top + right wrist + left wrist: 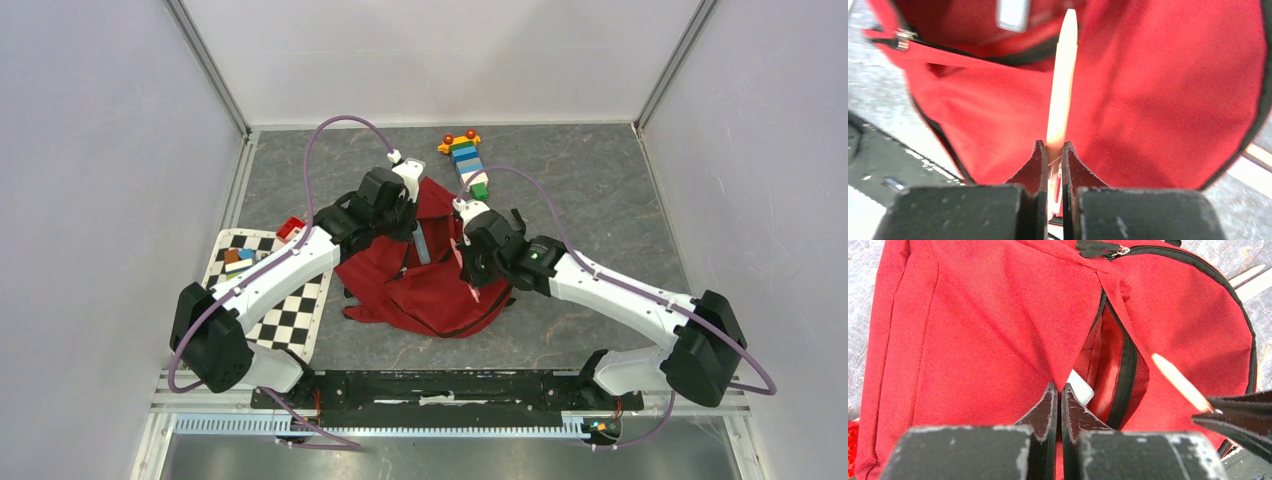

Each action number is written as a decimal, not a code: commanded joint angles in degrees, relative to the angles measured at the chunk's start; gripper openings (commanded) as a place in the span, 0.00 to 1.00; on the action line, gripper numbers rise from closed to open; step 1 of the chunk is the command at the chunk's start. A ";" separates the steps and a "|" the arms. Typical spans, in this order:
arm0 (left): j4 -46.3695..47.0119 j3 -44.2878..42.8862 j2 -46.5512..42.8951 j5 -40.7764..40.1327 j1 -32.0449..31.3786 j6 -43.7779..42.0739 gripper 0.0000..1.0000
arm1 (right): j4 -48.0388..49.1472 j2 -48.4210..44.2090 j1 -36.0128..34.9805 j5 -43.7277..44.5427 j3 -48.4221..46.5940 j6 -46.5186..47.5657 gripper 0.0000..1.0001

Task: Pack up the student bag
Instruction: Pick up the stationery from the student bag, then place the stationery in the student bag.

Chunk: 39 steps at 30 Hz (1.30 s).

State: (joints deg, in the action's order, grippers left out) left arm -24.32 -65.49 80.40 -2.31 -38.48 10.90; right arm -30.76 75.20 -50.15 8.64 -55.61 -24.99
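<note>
- Both sets of jaws are busy: the left jaws are pressed together on a fold of red fabric at the lip of the student bag (pixel 988 330), lifting it so a zip-edged pocket mouth (pixel 1120 365) gapes just beside them; the right jaws are clamped on the middle of a pale stick (pixel 1062 85), pencil-like, its tip aimed at that mouth.
- From overhead, the student bag lies slumped in the middle of the bench (pixel 600 190), between my two arms; toy blocks (pixel 465 160) sit beyond it, and a chequered board (pixel 290 320) and a small red box (pixel 291 229) lie off to my left.
- By my reading the stick is lined up but not yet inside; the tip looks close to the zip edge, and I cannot tell whether it touches.
- What worries me: the left pinch holds only a thin fold, so a tug could pull the cloth free and let the mouth sag shut.
- A tip that meets the zip tape or the outer panel would skid off; the long stick could then pivot in the right jaws, since they hold only its middle.
- Letting go too early would drop it onto the bench; the two arms also work very near each other and could knock.
</note>
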 commanded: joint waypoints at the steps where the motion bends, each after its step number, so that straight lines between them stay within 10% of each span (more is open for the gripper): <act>1: 1.21 -1.39 -2.29 2.04 -0.27 1.41 0.02 | 0.72 2.60 -0.19 -10.93 -7.28 1.39 0.00; 15: 1.20 -1.22 -3.01 1.42 -0.28 1.32 0.02 | 2.92 22.79 3.52 -12.00 -25.65 1.63 0.00; 30: 1.57 -0.86 -3.11 0.90 -0.28 1.32 0.02 | 24.95 25.19 7.79 -0.09 -19.61 -1.13 0.00; 39: 1.30 -1.13 -2.86 0.72 -0.28 1.15 0.02 | 32.79 25.80 7.70 1.84 -14.80 0.49 0.27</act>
State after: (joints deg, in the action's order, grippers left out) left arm -24.73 -65.49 79.64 -3.86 -38.35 14.02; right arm -5.19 101.67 -42.68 7.27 -70.63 -25.32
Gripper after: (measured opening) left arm 0.043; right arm 0.194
